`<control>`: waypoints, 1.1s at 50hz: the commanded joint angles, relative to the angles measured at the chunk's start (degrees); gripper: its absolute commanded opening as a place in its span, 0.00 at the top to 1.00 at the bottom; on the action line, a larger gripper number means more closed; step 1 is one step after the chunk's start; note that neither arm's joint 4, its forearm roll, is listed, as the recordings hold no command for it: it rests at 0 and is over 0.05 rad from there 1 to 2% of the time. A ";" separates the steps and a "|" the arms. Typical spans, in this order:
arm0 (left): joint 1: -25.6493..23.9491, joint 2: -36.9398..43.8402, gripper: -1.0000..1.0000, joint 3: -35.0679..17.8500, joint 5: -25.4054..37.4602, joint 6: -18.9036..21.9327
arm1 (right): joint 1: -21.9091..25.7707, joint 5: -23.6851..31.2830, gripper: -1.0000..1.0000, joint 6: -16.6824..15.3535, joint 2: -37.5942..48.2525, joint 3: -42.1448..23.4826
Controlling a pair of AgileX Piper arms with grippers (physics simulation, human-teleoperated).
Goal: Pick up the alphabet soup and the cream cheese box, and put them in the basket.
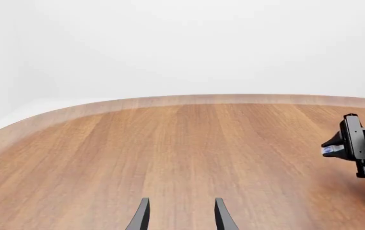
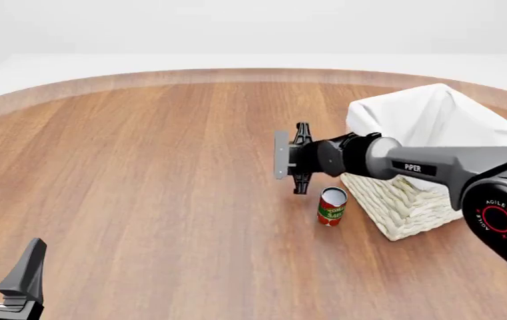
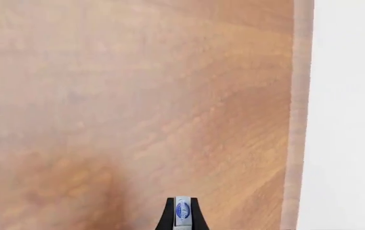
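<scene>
Wooden table (image 2: 146, 173): right gripper (image 3: 182, 213) pinches the cream cheese box (image 3: 182, 211) beside the basket (image 2: 413, 200), left gripper (image 1: 181, 213) spread idle, soup unseen.

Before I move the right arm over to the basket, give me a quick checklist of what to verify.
1. Cream cheese box held between the right gripper's fingers: ok.
2. Box lifted off the table: ok, the gripper hangs above the wood.
3. Basket upright and open: ok.
4. Red and green can out of the path: cannot tell, it stands close under the arm beside the basket.
5. Left gripper out of the way: ok, open near the table's near edge.
6. Alphabet soup located: not ok, it shows in no view.
</scene>
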 commanded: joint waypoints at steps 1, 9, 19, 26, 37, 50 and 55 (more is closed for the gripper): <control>0.00 -0.08 0.00 -0.01 0.08 0.01 | 0.26 -5.34 1.00 0.34 -0.94 1.71; 0.00 -0.09 0.00 0.02 0.07 0.01 | 3.29 2.02 1.00 13.48 -1.46 -5.03; -0.01 -0.10 0.00 0.01 0.09 0.02 | 4.38 9.30 1.00 23.45 -0.13 -12.09; -0.01 -0.07 0.00 0.00 0.07 0.01 | 4.42 28.02 1.00 26.18 -8.05 -21.65; -0.01 -0.03 0.00 0.01 0.02 0.01 | 4.49 27.47 1.00 31.91 -10.19 -20.95; -0.01 -0.07 0.00 0.01 0.06 0.00 | 4.16 27.71 1.00 38.72 -13.96 -20.57; -0.01 -0.12 0.00 0.00 0.13 0.01 | 3.85 27.73 1.00 40.63 -15.22 -20.37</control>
